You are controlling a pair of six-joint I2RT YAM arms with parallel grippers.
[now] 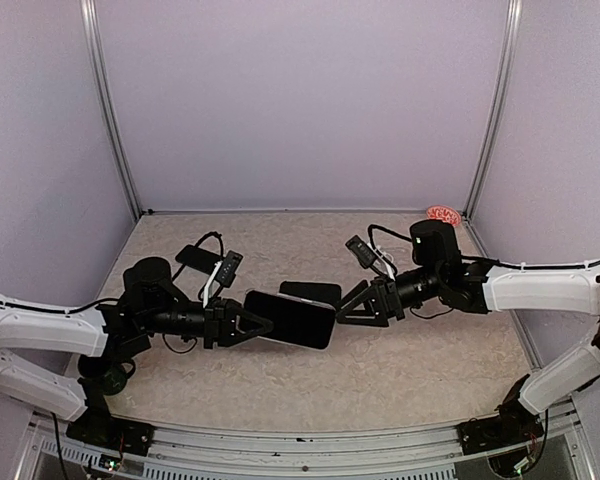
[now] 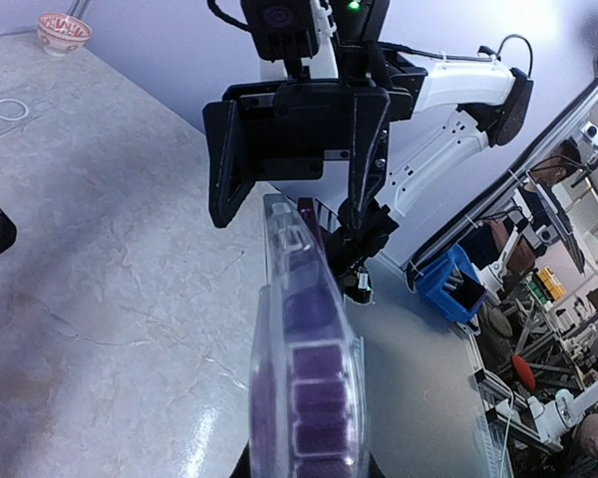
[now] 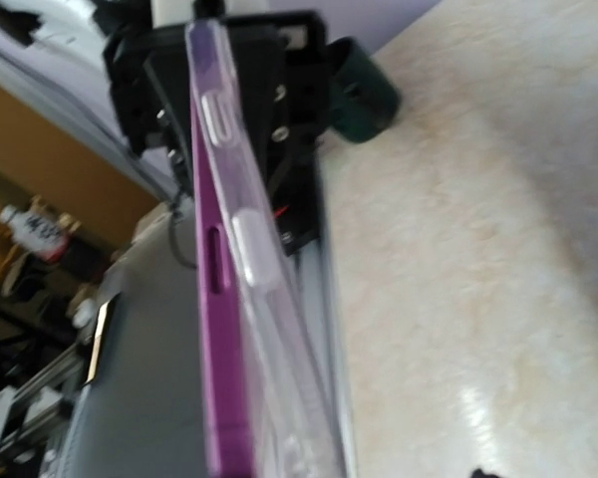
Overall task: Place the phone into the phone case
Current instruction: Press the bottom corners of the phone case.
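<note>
A purple phone [image 1: 290, 318] against a clear phone case is held above the table's middle, with my left gripper [image 1: 255, 325] shut on its left end. In the left wrist view the phone [image 2: 314, 368] runs edge-on away from that gripper [image 2: 307, 470], the clear case [image 2: 279, 239] alongside it. My right gripper [image 1: 348, 305] faces it with its fingers [image 2: 222, 169] spread wide on either side of the far end, open and not touching. In the right wrist view the purple edge [image 3: 217, 329] lies beside the case's rim [image 3: 269, 329]; my own fingers do not show there.
A dark flat object [image 1: 310, 292] lies on the table just behind the phone. Another dark flat object [image 1: 198, 258] lies at the back left. A small red and white bowl [image 1: 443, 213] stands in the back right corner. A clear flat piece [image 2: 5, 105] lies near it.
</note>
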